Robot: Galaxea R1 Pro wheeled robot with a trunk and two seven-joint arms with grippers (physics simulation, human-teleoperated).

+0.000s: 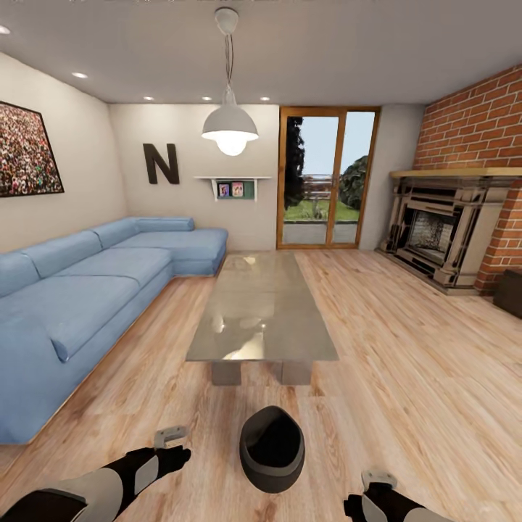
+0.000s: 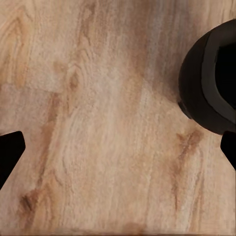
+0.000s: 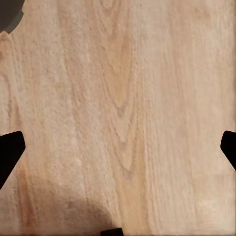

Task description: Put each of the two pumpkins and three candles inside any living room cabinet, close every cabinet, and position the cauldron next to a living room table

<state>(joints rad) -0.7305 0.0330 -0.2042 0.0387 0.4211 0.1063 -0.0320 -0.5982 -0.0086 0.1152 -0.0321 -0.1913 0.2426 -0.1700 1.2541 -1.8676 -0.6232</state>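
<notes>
Both grippers gape, flanking the cauldron [image 1: 272,449] before the table [image 1: 261,312].

A light wood-plank floor [image 1: 406,348] carries everything here. In the middle stands a low, long rectangular coffee table with a greyish glass top [image 1: 262,304] on short grey legs, running from near to far. Just near of the table's near end, a small round black cauldron with a wide mouth [image 1: 272,448] sits directly on the planks, close to the table but apart from it. A blue corner sofa [image 1: 87,290] rests along the left, and a stone fireplace [image 1: 442,239] stands at far right.
</notes>
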